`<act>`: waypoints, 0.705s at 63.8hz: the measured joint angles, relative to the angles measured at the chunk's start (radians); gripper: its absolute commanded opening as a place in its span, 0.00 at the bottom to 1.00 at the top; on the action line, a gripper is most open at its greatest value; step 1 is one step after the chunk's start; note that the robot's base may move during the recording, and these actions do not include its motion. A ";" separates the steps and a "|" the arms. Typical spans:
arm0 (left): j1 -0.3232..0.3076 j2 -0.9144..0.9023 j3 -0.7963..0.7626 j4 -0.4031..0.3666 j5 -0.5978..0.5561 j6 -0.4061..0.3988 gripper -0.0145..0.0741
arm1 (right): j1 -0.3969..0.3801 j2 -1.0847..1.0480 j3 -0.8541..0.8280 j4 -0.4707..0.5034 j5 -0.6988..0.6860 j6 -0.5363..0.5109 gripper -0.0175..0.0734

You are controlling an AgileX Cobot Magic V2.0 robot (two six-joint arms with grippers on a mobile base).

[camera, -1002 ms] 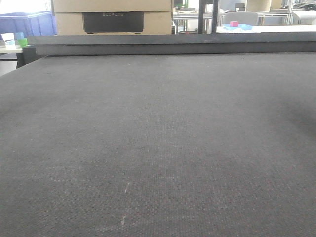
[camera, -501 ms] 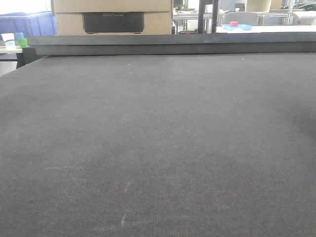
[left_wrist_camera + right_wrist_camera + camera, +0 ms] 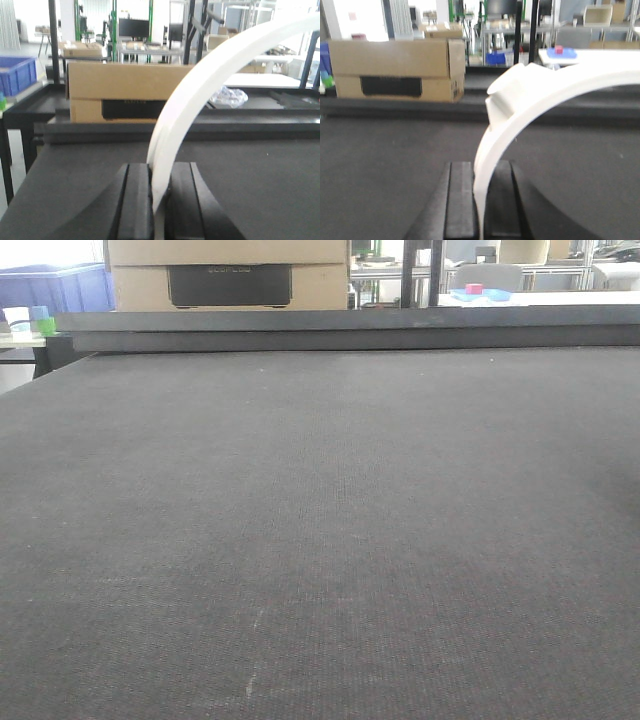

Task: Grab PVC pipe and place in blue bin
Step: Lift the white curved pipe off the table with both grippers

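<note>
The PVC pipe (image 3: pixel 192 90) is pinched between the fingers of the left claw (image 3: pixel 159 172), arcing from lower centre to the upper right of the left wrist view. The right claw (image 3: pixel 479 172) likewise pinches a white arc (image 3: pixel 535 95) with a blocky lump on it; whether it is the same piece cannot be told. The front view matches the earlier frames, with nothing shifted on the dark fabric desk (image 3: pixel 320 540). Beyond its far rail sit a cardboard box (image 3: pixel 228 275) and, upper left, a blue crate (image 3: pixel 55 285). Both arcs are cut off at the right edge.
</note>
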 measured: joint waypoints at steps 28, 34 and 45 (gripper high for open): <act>0.000 -0.002 0.000 0.008 -0.007 0.002 0.06 | 0.000 -0.002 0.000 0.000 -0.034 -0.002 0.01; 0.000 -0.002 0.000 0.008 -0.005 0.002 0.06 | 0.000 -0.002 0.000 -0.002 -0.034 -0.002 0.01; 0.000 -0.002 0.000 0.008 -0.003 0.002 0.06 | 0.000 -0.002 0.000 -0.002 -0.034 -0.002 0.01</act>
